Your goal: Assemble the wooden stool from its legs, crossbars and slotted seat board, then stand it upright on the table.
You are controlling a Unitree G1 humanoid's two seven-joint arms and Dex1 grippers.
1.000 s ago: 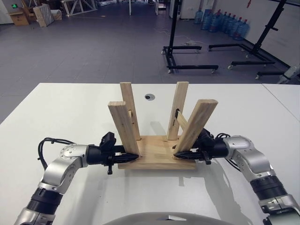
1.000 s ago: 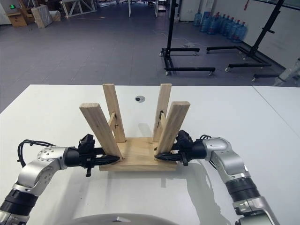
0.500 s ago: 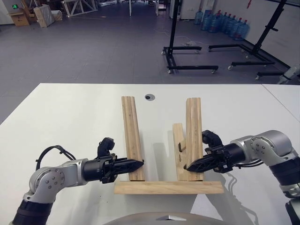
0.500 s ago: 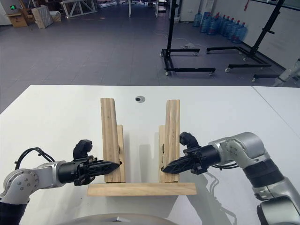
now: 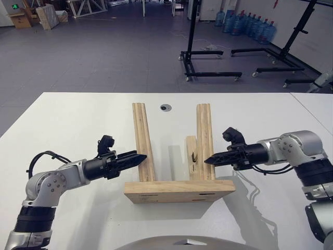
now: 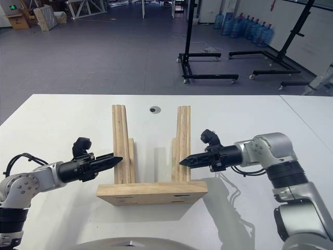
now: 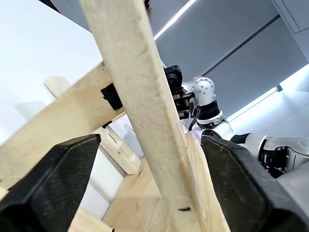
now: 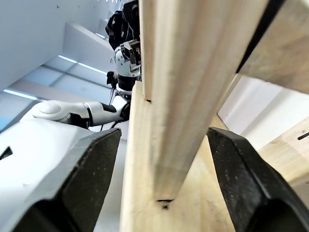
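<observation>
Stool (image 5: 179, 191) tipped over onto its side, left gripper (image 5: 141, 155) and right gripper (image 5: 208, 160) parted around legs (image 5: 140, 127)

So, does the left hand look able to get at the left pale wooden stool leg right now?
Probably yes: the left hand sits at the left pale wooden stool leg, its open fingers either side of it, nothing between.

Bright, even indoor light from overhead, with soft shadows
The white counter (image 5: 78, 120) is brightly lit and looks almost washed out in the left wrist view, where a ceiling light strip (image 7: 175, 18) glares; the stool (image 5: 177, 191) throws only faint grey shadows beside its legs (image 5: 143, 140), and the grey floor (image 5: 104, 52) has a pale sheen far off
</observation>
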